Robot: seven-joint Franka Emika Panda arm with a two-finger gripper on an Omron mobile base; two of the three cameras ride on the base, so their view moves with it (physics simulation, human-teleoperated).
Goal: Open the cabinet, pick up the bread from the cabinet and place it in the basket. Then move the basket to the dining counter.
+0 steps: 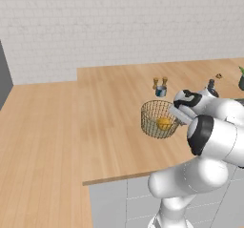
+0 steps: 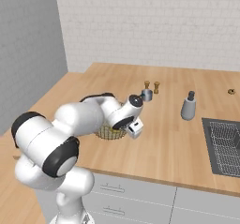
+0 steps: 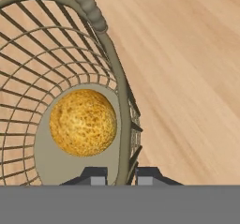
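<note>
My gripper (image 3: pixel 122 176) is shut on the rim of the basket (image 3: pixel 119 78), one finger inside the wire wall and one outside. The bread (image 3: pixel 83 122), a round yellow-orange lump, lies on the basket's floor. In the left base view the basket (image 1: pixel 158 122) with the bread (image 1: pixel 164 123) hangs tilted from my gripper (image 1: pixel 177 115), low over the dining counter (image 1: pixel 114 127). I cannot tell whether it touches the wood. In the right base view my forearm covers most of the basket (image 2: pixel 108 133) beside the gripper (image 2: pixel 133 130). The cabinet is under the counter.
Two small wooden shakers and a grey cup (image 2: pixel 151 89) stand behind the basket. A grey bottle (image 2: pixel 188 107) stands to the right, before a sink (image 2: pixel 225 145). The counter's left edge (image 1: pixel 81 127) drops to wood floor. A dark grey panel (image 1: pixel 4 74) stands far left.
</note>
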